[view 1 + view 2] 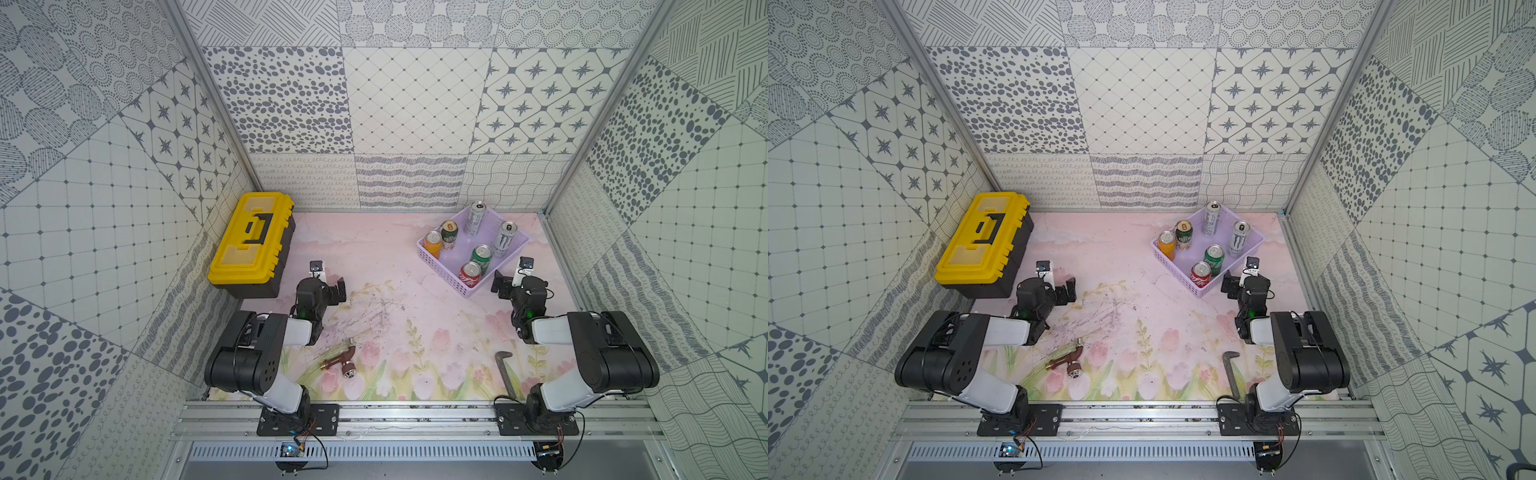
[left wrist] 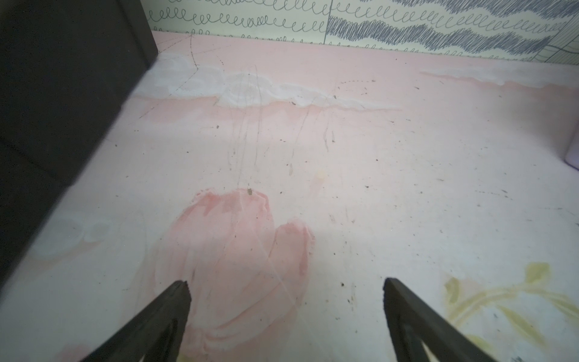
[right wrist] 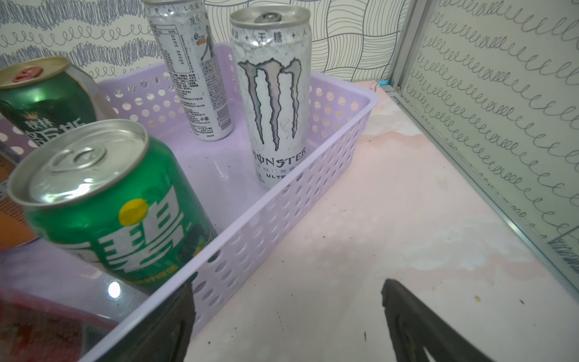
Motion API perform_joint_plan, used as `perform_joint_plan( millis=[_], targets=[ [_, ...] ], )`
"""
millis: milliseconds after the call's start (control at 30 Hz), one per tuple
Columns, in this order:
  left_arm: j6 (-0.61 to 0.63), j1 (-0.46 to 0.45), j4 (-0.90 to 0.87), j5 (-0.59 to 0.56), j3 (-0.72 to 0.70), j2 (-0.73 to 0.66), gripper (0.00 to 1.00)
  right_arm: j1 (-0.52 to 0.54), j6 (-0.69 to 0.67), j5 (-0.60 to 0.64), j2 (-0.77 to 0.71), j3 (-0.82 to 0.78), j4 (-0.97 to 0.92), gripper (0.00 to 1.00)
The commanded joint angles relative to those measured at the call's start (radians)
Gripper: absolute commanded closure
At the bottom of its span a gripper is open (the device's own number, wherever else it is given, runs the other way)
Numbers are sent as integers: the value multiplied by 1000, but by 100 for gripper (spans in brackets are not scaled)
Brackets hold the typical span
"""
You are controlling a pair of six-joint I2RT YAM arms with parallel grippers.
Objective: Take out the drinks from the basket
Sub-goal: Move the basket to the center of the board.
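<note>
Two tall white cans (image 1: 475,218), one orange can (image 1: 432,244), one red can (image 1: 470,275), two green cans (image 1: 481,258), one basket (image 1: 440,268), one toolbox (image 1: 249,237), one tap (image 1: 343,360), one bar (image 1: 505,374)

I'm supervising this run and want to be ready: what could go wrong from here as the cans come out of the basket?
1. The open right gripper sits at the near wall of the lavender basket; moving in could catch the rim and shove it.
2. The green can and red can stand close together, so grabbing one may topple the other.
3. The tall Monster can looks tippy.
</note>
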Motion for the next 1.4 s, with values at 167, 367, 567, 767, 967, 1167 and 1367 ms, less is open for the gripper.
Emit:
perform_joint_plan(
  millis=[167,367,567,767,967,1167,1367],
  targets=[
    [37,-7,-358,29,194,-89,0,-5,46,49,-124,141,-308,3],
    [50,-50,-391,-47,230,-196,0,-3,103,120,-168,195,-443,3],
    [-69,-54,-342,-59,267,-232,0,-2,233,258,-238,261,-590,3],
    [-327,-48,-411,7,420,-166,0,-16,603,436,-268,306,-708,3],
    [-722,-38,-386,-33,363,-188,0,-65,769,354,-315,266,-687,3],
    [-870,4,-549,7,411,-182,0,-93,707,230,-272,404,-874,3],
    [-859,4,-666,168,519,-145,0,-168,720,-47,-175,527,-1032,3]
  ],
)
